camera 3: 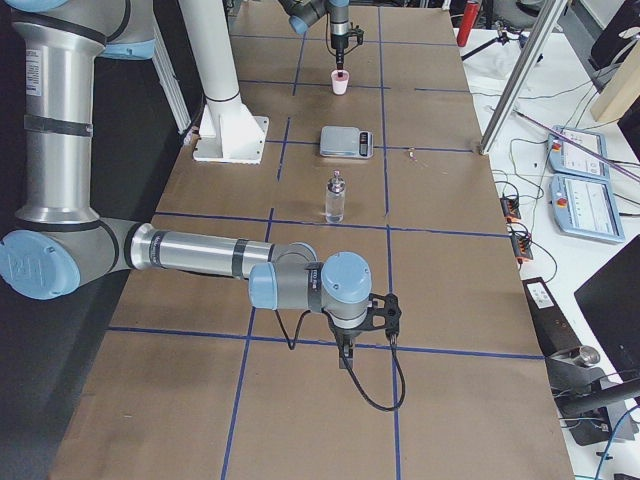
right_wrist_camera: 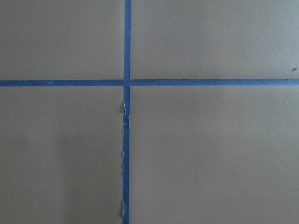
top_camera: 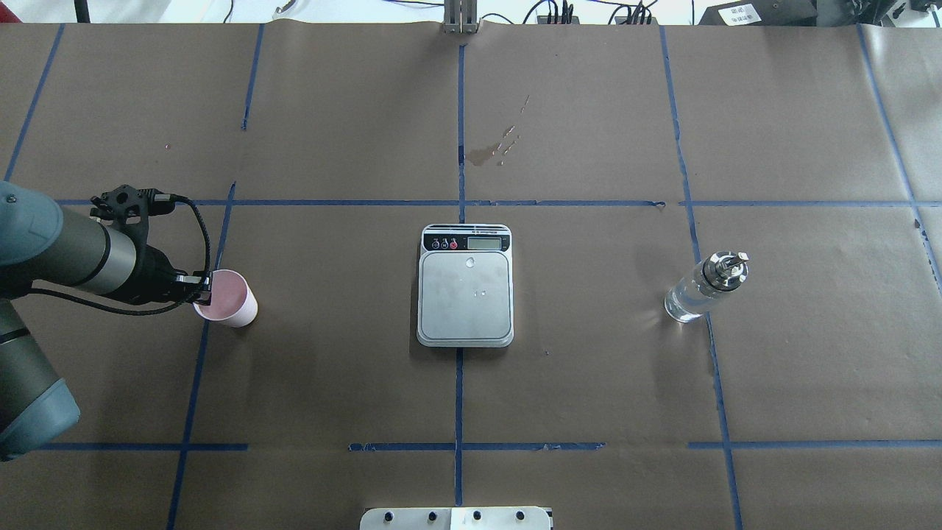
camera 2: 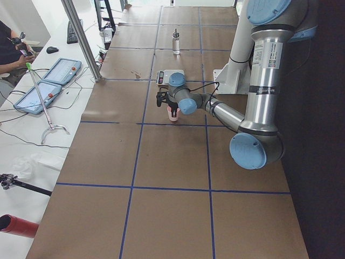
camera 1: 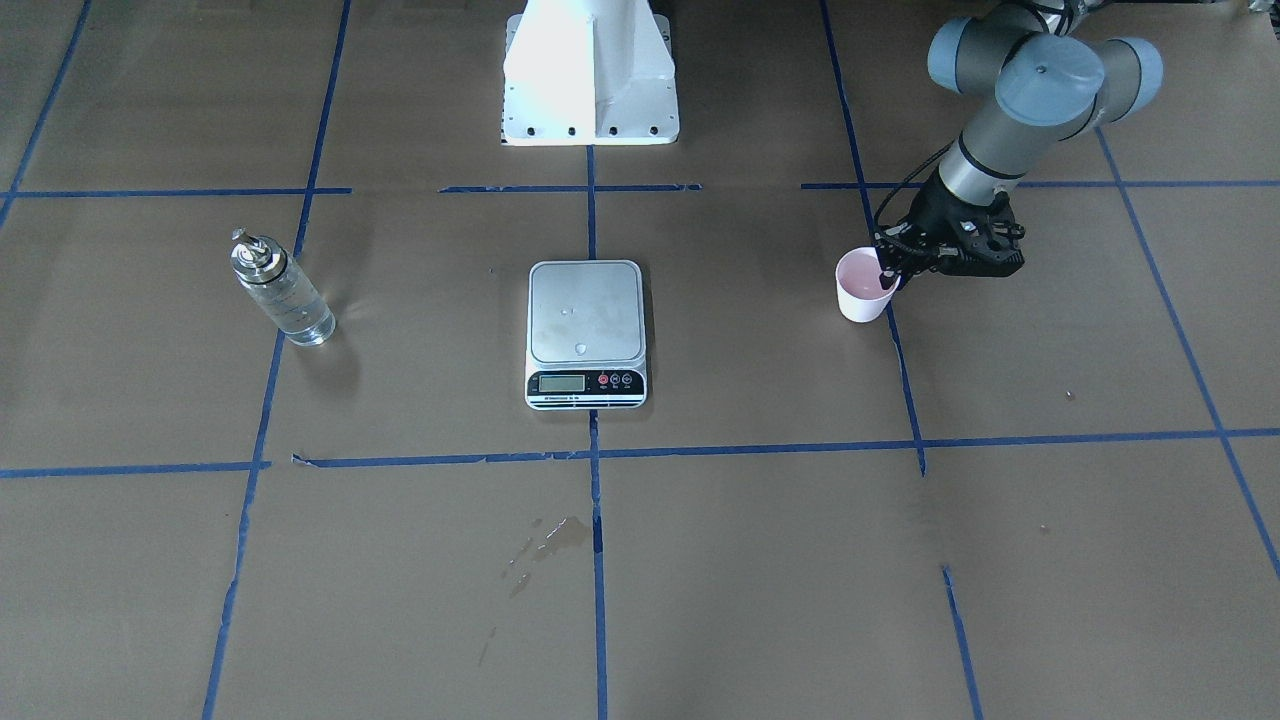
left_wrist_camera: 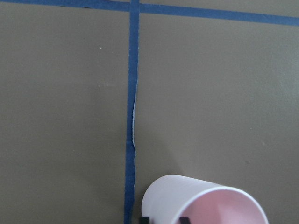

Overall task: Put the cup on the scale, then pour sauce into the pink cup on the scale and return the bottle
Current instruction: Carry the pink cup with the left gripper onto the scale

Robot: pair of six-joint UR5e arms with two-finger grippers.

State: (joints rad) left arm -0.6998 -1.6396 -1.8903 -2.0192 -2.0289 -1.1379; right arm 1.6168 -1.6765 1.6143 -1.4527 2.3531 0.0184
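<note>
Brown paper table (top_camera: 589,383) | left tool (camera 1: 887,278) — seemingly pinching cup (camera 1: 858,297) rim | right tool (camera 3: 345,360) — empty, cannot tell if open or closed

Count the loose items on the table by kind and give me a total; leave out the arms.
cup: 1
scale: 1
bottle: 1
Total: 3
</note>
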